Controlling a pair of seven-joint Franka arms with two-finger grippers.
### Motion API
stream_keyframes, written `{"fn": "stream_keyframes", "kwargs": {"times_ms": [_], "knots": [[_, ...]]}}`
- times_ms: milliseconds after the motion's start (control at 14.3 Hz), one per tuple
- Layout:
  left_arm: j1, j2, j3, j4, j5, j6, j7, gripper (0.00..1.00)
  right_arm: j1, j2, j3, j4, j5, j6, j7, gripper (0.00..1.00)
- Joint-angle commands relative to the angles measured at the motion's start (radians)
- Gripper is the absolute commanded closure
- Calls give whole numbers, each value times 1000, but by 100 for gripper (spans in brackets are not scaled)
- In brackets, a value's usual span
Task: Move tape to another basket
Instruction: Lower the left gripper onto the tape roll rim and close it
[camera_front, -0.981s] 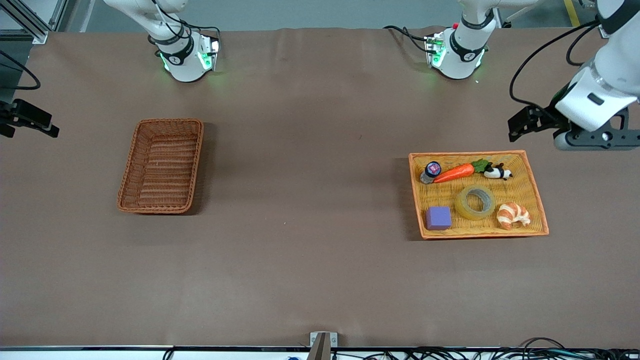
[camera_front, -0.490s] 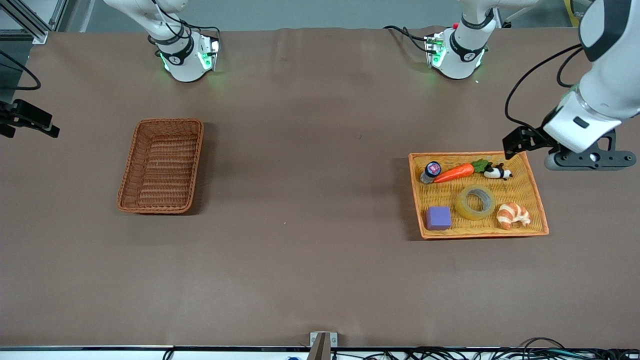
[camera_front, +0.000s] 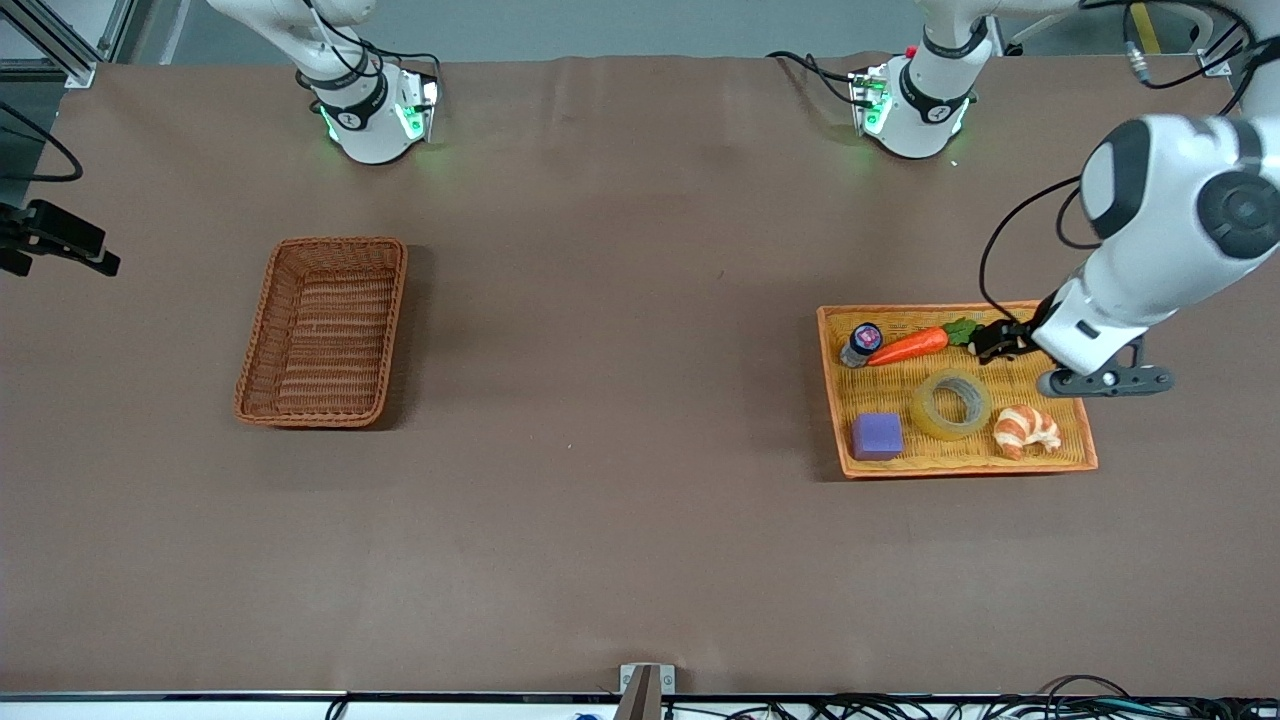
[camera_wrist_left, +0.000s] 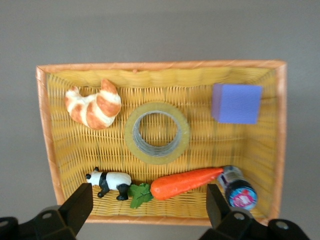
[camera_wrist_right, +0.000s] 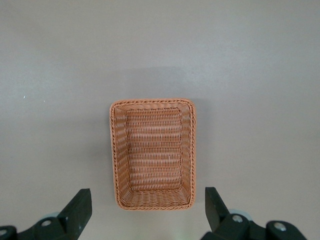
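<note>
Left arm swung in over the orange tray; pickup not yet started.

Front view: since a second ago the left gripper (camera_front: 1000, 342) has come from off the tray's end to above its rim by the panda (camera_front: 985, 343), so the reach for the tape (camera_front: 950, 403) has begun. One tape, lying flat in the orange tray (camera_front: 1075, 425) between one purple block (camera_front: 877, 436) and one croissant (camera_front: 1026, 429); one carrot (camera_front: 908, 345), one small bottle (camera_front: 861, 343). One brown basket (camera_front: 322, 332) sits on the desk (camera_front: 620, 400) toward the right arm's end, holding nothing.
Left wrist view: left gripper (camera_wrist_left: 149, 202) spread wide, holding nothing, tape (camera_wrist_left: 157, 133) ahead.
Right wrist view: right gripper (camera_wrist_right: 148, 210) spread wide, waiting above the basket (camera_wrist_right: 153, 154).
</note>
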Motion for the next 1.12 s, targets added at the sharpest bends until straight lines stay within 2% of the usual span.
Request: {"fn": "stream_keyframes", "kwargs": {"times_ms": [0,210,280,350,701,771,841,911,981,1051], "knots": [[1,72,38,-14,-3,32,66,0,-5,-1,0,-9,13,11,16,0],[19,184,66,-16,-2,138,92,0,-9,0,0,-11,11,12,16,0],[27,215,66,-16,-2,158,92,6,-9,0,0,-11,13,11,16,0],[33,239,66,-17,-2,173,92,21,-12,0,0,-11,11,9,16,0],[37,318,67,-36,-3,241,92,23,-19,-1,0,-11,5,9,16,0],[37,328,67,-34,-3,242,92,26,-22,-3,0,-11,5,8,16,0],[37,335,66,-34,-3,257,92,33,-26,-3,2,-11,5,6,16,0],[37,344,66,-34,-3,270,92,44,-28,-3,2,-9,5,8,16,0],[37,345,66,-33,-2,276,92,62,-28,-3,2,-9,5,9,16,0],[34,345,66,-31,-3,300,90,96,-26,-3,2,-9,5,12,16,0]]}}
